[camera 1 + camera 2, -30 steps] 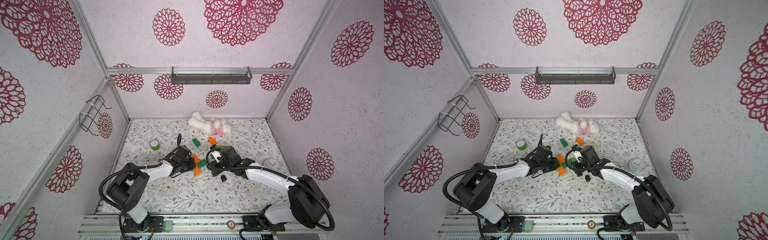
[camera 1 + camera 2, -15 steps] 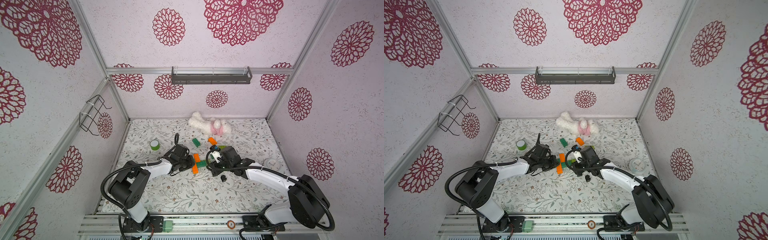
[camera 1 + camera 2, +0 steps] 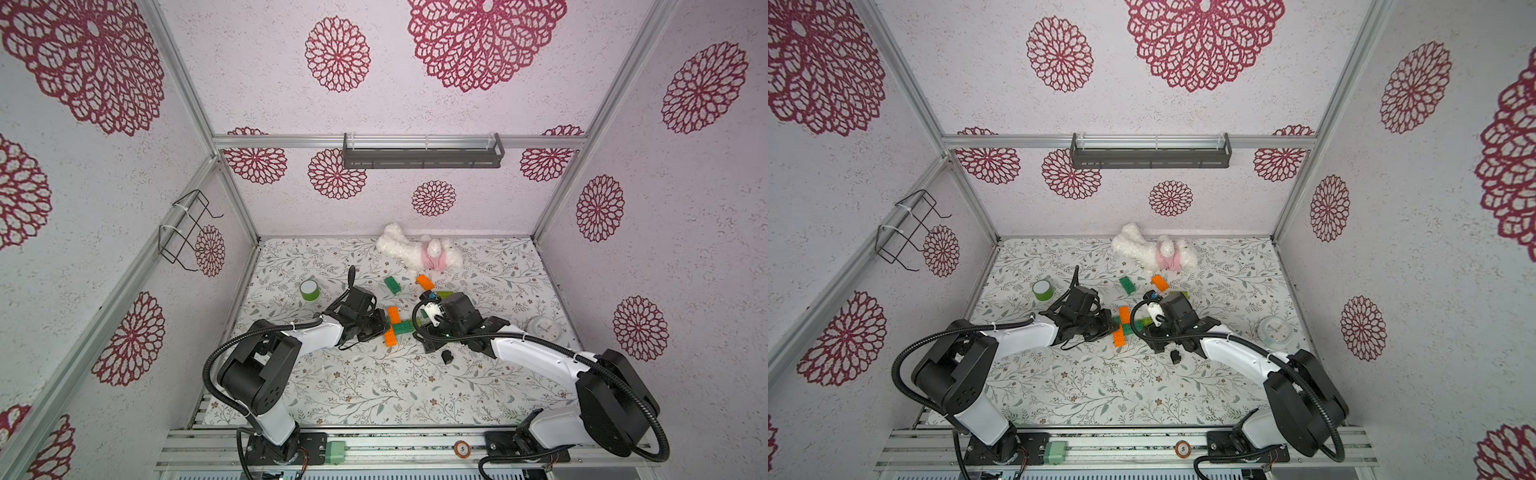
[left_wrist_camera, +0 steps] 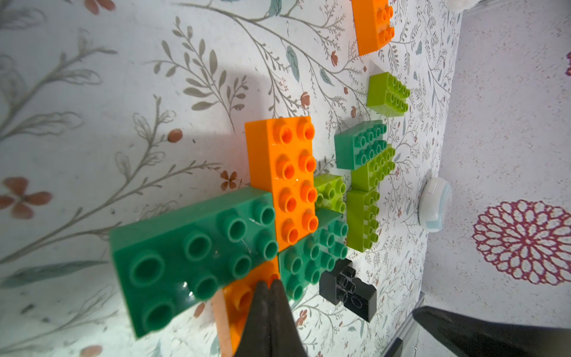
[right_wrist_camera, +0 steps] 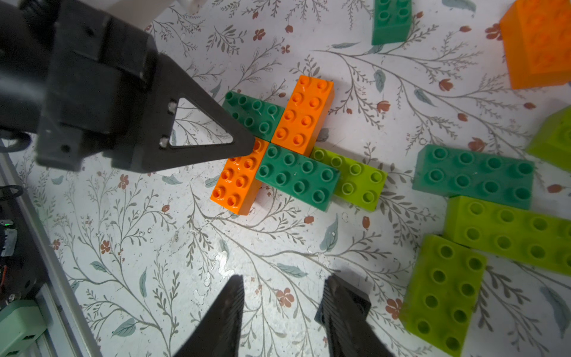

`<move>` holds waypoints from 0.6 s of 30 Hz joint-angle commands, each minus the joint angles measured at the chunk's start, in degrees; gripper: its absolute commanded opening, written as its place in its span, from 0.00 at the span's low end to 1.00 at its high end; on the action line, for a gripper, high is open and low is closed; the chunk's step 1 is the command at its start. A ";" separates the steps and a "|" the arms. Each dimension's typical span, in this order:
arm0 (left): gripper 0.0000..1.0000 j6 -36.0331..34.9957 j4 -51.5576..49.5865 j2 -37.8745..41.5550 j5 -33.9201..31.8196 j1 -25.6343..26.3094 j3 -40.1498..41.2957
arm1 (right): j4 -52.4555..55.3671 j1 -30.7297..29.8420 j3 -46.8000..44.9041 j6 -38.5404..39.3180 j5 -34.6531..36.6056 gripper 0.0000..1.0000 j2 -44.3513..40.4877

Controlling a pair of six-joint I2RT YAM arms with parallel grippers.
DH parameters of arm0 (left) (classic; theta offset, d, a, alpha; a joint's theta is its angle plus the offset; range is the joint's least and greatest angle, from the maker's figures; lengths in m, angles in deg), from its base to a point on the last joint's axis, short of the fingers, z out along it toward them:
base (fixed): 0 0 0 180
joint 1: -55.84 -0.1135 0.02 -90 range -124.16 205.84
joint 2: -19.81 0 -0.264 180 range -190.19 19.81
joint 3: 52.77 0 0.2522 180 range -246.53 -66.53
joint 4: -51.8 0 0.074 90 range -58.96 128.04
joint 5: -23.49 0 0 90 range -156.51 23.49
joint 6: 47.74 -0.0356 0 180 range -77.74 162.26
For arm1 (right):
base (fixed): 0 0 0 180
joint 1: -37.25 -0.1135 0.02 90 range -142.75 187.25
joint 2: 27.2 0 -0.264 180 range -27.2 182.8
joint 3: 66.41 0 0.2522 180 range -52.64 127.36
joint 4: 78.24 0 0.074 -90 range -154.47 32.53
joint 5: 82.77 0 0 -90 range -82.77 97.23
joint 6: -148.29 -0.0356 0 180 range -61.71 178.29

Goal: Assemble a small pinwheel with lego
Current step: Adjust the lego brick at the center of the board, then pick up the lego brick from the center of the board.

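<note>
The lego pinwheel (image 3: 392, 328) lies flat mid-table: two orange bricks (image 5: 306, 114) and two dark green bricks (image 5: 298, 177) form a cross on a lime brick (image 5: 360, 182). My left gripper (image 4: 269, 282) is shut, with its tips pressed on the lower orange brick (image 4: 236, 312) at the cross's centre; the right wrist view shows it (image 5: 248, 145) there too. My right gripper (image 5: 285, 282) is open just in front of the pinwheel, with bare table between its fingers. A black brick (image 3: 446, 356) lies beside it.
Loose bricks lie right of the pinwheel: dark green (image 5: 472, 176), lime (image 5: 509, 235) and lime (image 5: 445, 290). Farther back are a dark green brick (image 3: 392, 285), an orange brick (image 3: 424, 281), a green tape roll (image 3: 309, 289), a plush toy (image 3: 419, 253) and a white round clock (image 3: 544, 328).
The left wrist has shifted slightly toward the back while its tips stay on the pinwheel. The right arm has hardly moved.
</note>
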 commanded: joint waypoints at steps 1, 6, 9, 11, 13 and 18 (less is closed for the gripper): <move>0.00 -1.80 1.49 2.06 4.02 -0.55 -3.62 | 0.31 0.51 0.82 -0.54 0.95 0.48 -2.39; 0.00 -3.52 1.56 6.81 6.06 -0.90 -6.84 | -0.03 1.84 1.51 -1.68 1.69 0.56 -3.97; 0.02 -5.44 0.79 11.19 5.65 -1.06 -7.09 | -0.18 2.74 1.90 -2.26 1.80 0.63 -5.63; 0.08 -7.98 -1.11 15.34 3.13 -1.03 -6.59 | 0.46 3.08 2.46 -2.43 1.96 0.69 -6.28; 0.18 -10.85 -3.47 19.51 -0.77 -1.08 -5.76 | 1.19 3.47 3.05 -2.40 1.90 0.78 -6.34; 0.68 -17.24 -8.08 29.00 -10.45 -1.23 -2.47 | 3.52 5.53 4.93 -4.78 1.46 0.99 -4.46</move>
